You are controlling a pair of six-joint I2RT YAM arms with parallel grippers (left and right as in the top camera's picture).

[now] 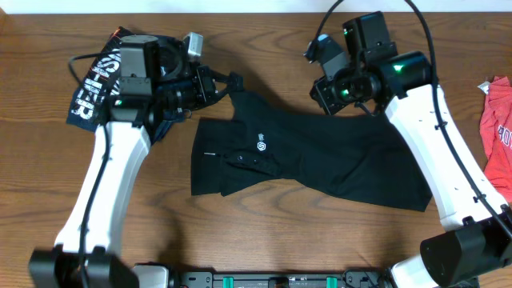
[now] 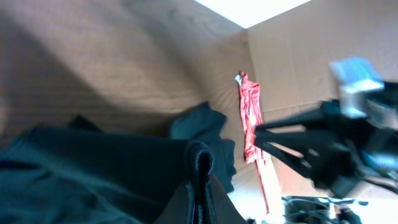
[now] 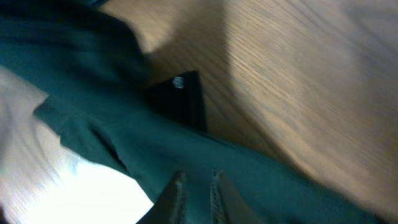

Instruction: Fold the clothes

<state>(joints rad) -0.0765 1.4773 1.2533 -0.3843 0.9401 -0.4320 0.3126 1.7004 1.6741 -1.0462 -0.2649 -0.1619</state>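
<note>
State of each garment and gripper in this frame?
Black short-sleeved T-shirt: rumpled, spread mid-table, not folded.
Navy printed garment: bunched under left arm.
Red garment: at right edge of wooden table, untouched.
Left gripper: shut on T-shirt's corner.
Right gripper: over T-shirt's far edge, grip unclear.

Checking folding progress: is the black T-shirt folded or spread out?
Not folded yet: the black T-shirt lies rumpled on the table, one end doubled over near the white logo, the rest spread out.
</note>
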